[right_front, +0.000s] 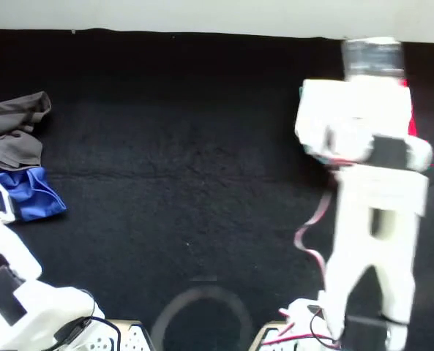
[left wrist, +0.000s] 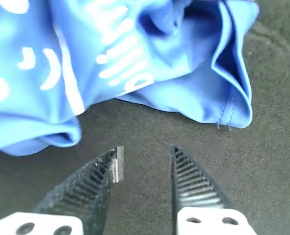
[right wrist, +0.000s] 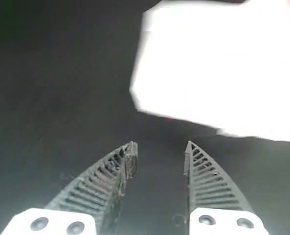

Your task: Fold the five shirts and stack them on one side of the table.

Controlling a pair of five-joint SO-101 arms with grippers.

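At the far left of the black desk (right_front: 187, 161) a grey shirt (right_front: 12, 130) lies crumpled and unfolded. Just in front of it, and touching it, sits a blue shirt (right_front: 31, 194), also bunched up. The left arm (right_front: 26, 307) rises from the near left corner, and its white body runs up along the edge beside the blue shirt. In the left wrist view the left gripper (left wrist: 145, 149) hangs low over bare desk, just short of the blue shirt's rumpled hem. Its ribbed black fingers (left wrist: 93, 183) stand apart with nothing between them. The blue cloth carries white print and lies in loose folds with one corner turned under. The middle of the desk is plain black cloth. On the right the right arm (right_front: 370, 219) stands tall from its base at the near edge, with red and white wires trailing beside it. Under its upper end lies a white bundle (right_front: 348, 110), flat-sided and blurred, which looks like a folded shirt. A strip of red cloth (right_front: 411, 126) shows at its right edge. Over the bundle's far side is a blurred silvery part of the right arm. In the right wrist view the right gripper (right wrist: 160, 144) is over bare desk near the white bundle. Its fingers (right wrist: 203, 174) are spread and hold nothing.
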